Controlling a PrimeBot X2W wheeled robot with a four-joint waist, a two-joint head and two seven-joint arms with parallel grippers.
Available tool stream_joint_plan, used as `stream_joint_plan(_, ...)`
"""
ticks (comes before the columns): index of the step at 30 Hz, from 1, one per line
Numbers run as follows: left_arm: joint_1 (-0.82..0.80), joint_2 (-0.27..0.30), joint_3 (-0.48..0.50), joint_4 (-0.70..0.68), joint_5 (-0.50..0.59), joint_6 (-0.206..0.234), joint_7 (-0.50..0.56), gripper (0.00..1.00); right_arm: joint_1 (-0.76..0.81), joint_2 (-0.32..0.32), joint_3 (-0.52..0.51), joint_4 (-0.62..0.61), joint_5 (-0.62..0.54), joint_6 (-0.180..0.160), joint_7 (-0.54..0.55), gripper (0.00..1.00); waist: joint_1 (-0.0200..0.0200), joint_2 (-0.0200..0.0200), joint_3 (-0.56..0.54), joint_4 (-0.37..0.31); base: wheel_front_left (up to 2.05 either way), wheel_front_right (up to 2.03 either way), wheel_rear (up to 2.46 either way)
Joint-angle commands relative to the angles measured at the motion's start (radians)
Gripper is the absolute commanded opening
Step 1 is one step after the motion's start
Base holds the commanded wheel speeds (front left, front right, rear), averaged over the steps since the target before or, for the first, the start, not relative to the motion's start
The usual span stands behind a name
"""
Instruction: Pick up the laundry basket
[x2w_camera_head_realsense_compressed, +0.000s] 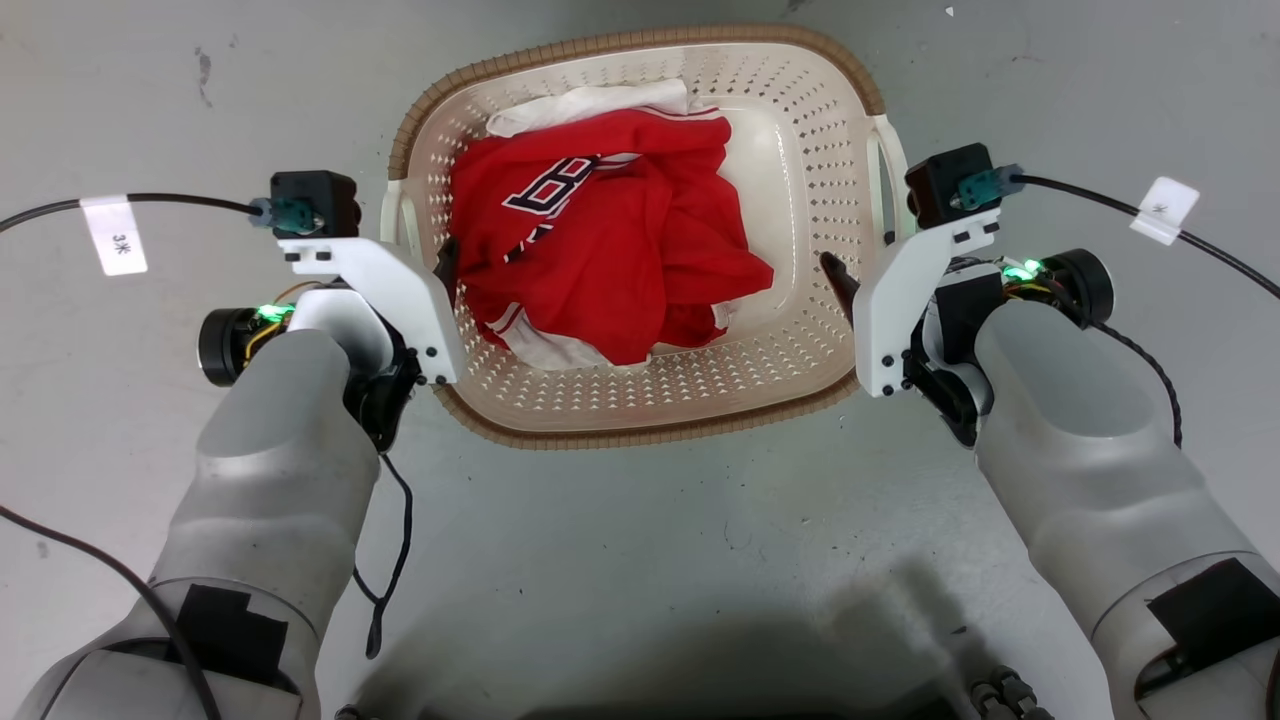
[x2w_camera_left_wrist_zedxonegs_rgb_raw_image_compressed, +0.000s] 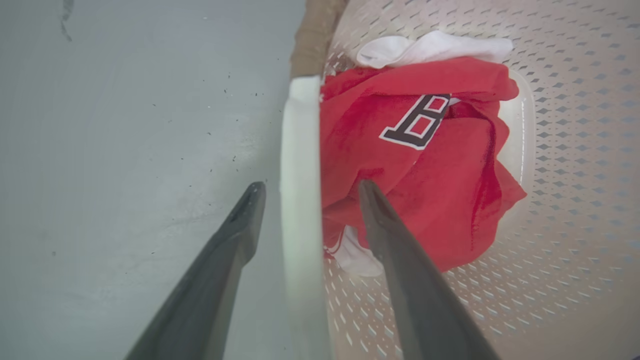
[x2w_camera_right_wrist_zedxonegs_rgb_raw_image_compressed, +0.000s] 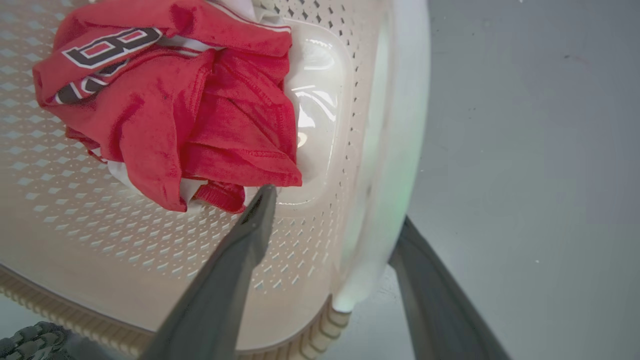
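Seeing laundry basket (x2w_camera_head_realsense_compressed: 640, 435) flat on grey floor (x2w_camera_head_realsense_compressed: 640, 560), centred between both forearms in head view, brown rim all round, white loop handle on each side. Holds a crumpled red garment (x2w_camera_head_realsense_compressed: 620, 250) with dark-and-white lettering, plus a white cloth (x2w_camera_head_realsense_compressed: 590, 105) at the far end, partly under the red.

Got left gripper (x2w_camera_left_wrist_zedxonegs_rgb_raw_image_compressed: 311, 184) astride the left handle (x2w_camera_left_wrist_zedxonegs_rgb_raw_image_compressed: 300, 150): one finger outside over floor, other inside the basket, tip over the red garment's edge. Spread wide, well beyond the handle's thickness. Small gap visible each side in left wrist view, so not clamped, nothing held.

Got right gripper (x2w_camera_right_wrist_zedxonegs_rgb_raw_image_compressed: 332, 210) astride the right handle (x2w_camera_right_wrist_zedxonegs_rgb_raw_image_compressed: 395, 125) likewise: inner finger (x2w_camera_right_wrist_zedxonegs_rgb_raw_image_compressed: 250, 235) over the perforated wall, tip by the red garment's edge; outer finger (x2w_camera_right_wrist_zedxonegs_rgb_raw_image_compressed: 430, 300) on the floor side, tip hidden behind the handle. Also spread wide, clear gap between inner finger and handle. Outer-finger contact with the handle: cannot tell. Nothing gripped.

In head view, inner fingertip of each showing just inside the side walls, past the white camera brackets (x2w_camera_head_realsense_compressed: 400, 290). Green lights (x2w_camera_head_realsense_compressed: 270, 312) lit at both wrists. Black cable (x2w_camera_head_realsense_compressed: 190, 200) with white tag off each wrist camera.
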Motion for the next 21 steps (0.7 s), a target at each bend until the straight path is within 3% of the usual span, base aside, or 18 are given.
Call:
stream_joint_plan(1,-0.011,-0.001,-0.017,-0.006,-0.017,0.001,0.008,0.22,-0.007,0.000,0.030,-0.005,0.032,-0.001,0.016,0.22,-0.0001,0.0000,0.002,0.002,0.00,0.00,0.00)
stream_joint_plan(2,-0.010,-0.006,-0.025,-0.008,-0.029,0.001,0.018,0.00,-0.006,0.002,0.042,-0.011,0.049,0.000,0.021,0.00,-0.0001,0.0000,0.004,0.002,0.00,0.00,0.00)
stream_joint_plan(21,0.002,-0.002,-0.175,-0.055,-0.186,-0.006,0.085,0.00,-0.013,0.019,0.196,-0.006,0.239,0.007,0.065,0.00,-0.0001,0.0000,-0.024,0.005,0.00,0.00,0.00)
